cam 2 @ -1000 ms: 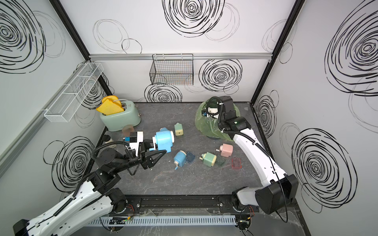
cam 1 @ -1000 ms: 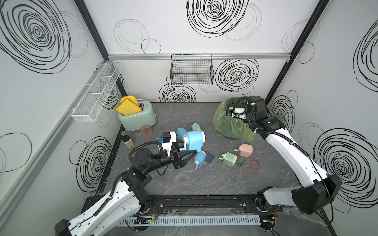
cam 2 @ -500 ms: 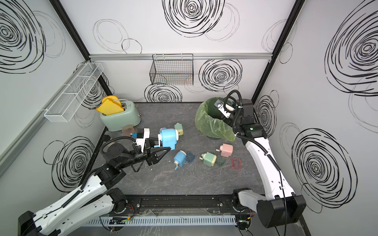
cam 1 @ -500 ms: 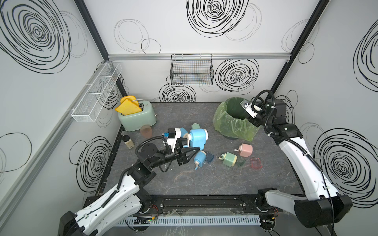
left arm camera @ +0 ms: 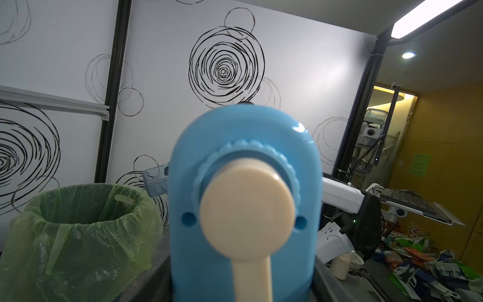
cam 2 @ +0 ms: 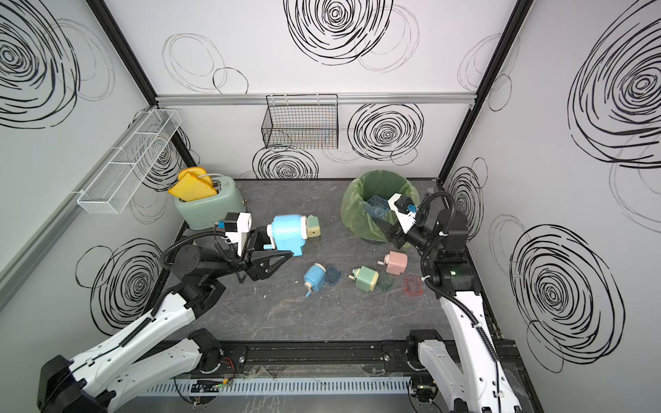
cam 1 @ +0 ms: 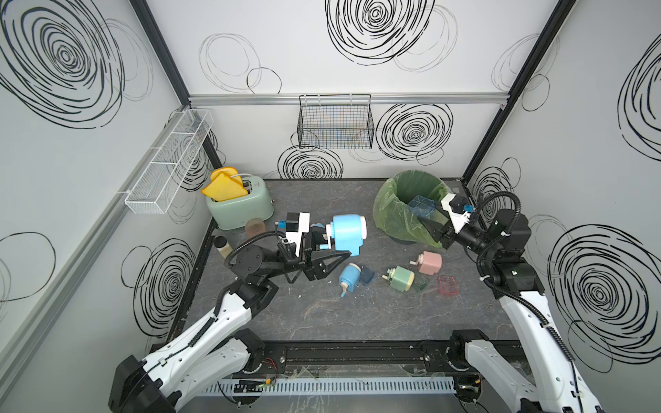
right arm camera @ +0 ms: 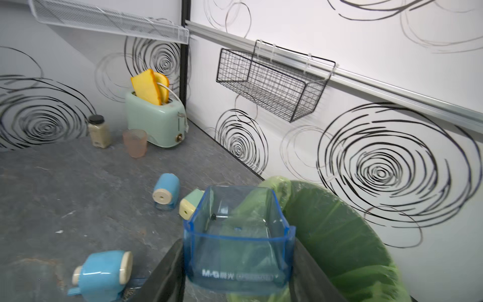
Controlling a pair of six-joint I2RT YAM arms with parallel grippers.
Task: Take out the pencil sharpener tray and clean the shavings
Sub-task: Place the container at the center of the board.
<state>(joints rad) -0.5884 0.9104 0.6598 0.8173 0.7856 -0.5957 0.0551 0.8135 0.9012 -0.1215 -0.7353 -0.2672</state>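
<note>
Emptying in hand: the right gripper [cam 1: 432, 221] is clamped on the sharpener's clear blue tray [right arm camera: 236, 235] by its front end and holds it out over the mouth of the green-lined bin [cam 1: 393, 211], most likely so that anything falling from it lands in the liner and not on the counter [cam 1: 322, 314]. In the right wrist view the tray looks all but empty, with only a dark speck inside, so the tipping seems largely done. Well apart from the bin, the left gripper [cam 1: 331, 246] is closed on the crank end of the large blue pencil sharpener [cam 1: 348, 231] and holds it clear of the counter, body pointing toward the bin. Judged from the task, this keeps the tray's slot within reach for refitting. The left wrist view is filled by the sharpener's cream crank, so the slot itself cannot be seen. Between the two arms lie a small blue sharpener [cam 1: 349, 275], a green sharpener [cam 1: 402, 280] and a pink sharpener [cam 1: 429, 262], each with a loose tray just beside it, probably set down that way as finished work or waiting their turn.
</note>
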